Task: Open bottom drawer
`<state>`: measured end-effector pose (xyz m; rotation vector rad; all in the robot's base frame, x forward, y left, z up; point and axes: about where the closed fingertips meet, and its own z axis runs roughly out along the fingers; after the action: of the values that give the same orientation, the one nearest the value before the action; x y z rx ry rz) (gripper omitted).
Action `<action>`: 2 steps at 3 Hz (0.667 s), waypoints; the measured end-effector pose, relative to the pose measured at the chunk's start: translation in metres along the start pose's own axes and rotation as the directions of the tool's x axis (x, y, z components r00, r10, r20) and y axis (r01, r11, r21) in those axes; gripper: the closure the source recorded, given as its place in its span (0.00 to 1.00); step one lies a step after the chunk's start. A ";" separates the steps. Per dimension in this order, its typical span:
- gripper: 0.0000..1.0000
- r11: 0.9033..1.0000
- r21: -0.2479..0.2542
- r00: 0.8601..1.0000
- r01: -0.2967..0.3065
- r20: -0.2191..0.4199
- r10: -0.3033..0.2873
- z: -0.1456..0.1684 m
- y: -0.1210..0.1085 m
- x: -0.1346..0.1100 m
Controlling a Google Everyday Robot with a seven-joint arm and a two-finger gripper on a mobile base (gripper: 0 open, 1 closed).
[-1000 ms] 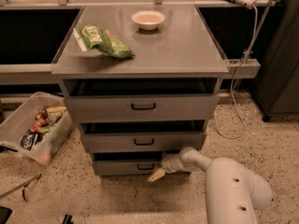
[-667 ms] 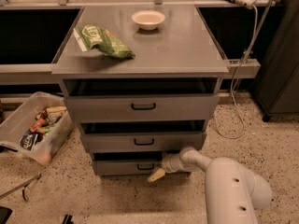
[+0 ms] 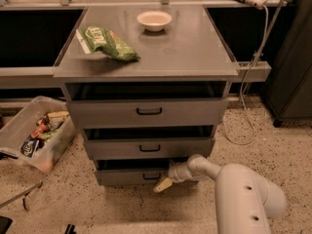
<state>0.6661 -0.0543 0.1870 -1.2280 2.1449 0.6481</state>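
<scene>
Slight change from 1.0 s ago: the bottom drawer has come out a little, and the arm has moved slightly with it. Gripper (image 3: pixel 162 185) is low, at the front of the bottom drawer (image 3: pixel 122 177), just right of and slightly below its small black loop handle (image 3: pixel 151 176); its tan tip angles down-left toward the floor. Open or closed: cannot tell from this view, and no hold on the handle can be confirmed. White arm (image 3: pixel 229 189) enters from lower right. Bottom drawer is the lowest of three grey fronts, pulled out a little, with a dark gap above its panel. Middle drawer (image 3: pixel 146 148) and top drawer (image 3: pixel 146 112) are also partly out, each stepped further forward than the one below. On the cabinet top (image 3: pixel 185 52): white bowl (image 3: pixel 154 20) near the back, green bag (image 3: pixel 108 43) at left. Clear plastic bin (image 3: pixel 19 130) of packets rests on the floor to the left of the cabinet.
</scene>
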 end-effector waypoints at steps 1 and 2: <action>0.00 0.999 -0.006 0.999 -0.037 0.003 0.037 -0.010 0.020 0.005; 0.00 0.999 -0.006 0.999 -0.037 0.003 0.037 -0.010 0.020 0.005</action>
<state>0.6435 -0.0546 0.1930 -1.1915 2.1696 0.6717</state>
